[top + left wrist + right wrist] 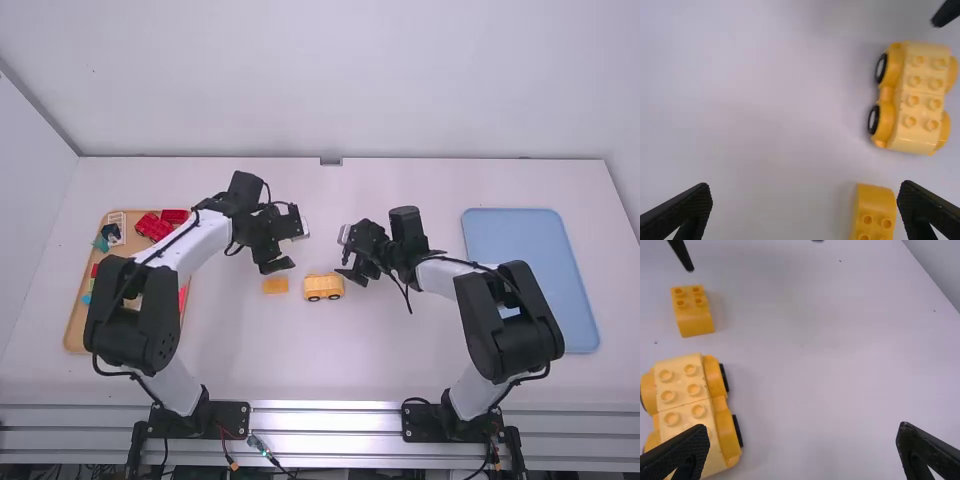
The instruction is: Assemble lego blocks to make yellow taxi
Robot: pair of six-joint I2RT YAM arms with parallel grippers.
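In the high view my left gripper (pixel 277 266) is above the table just behind the loose orange-yellow brick (pixel 275 286), and my right gripper (pixel 352 275) is beside the right end of the yellow car (pixel 323 287). The left wrist view has the left gripper (pixel 805 210) open, the studded brick (pixel 874 212) near one finger and the car (pixel 917 97) farther off on its wheels. In the right wrist view the right gripper (pixel 802 450) is open and holds nothing; one finger overlaps the car (pixel 690 405), while the brick (pixel 692 315) lies beyond it, apart from the car.
An orange tray (pixel 75 335) with red blocks (pixel 155 226) and several other pieces stands at the left, partly under the left arm. A blue tray (pixel 530 240) lies at the right, partly behind the right arm. The table's back edge meets a white wall.
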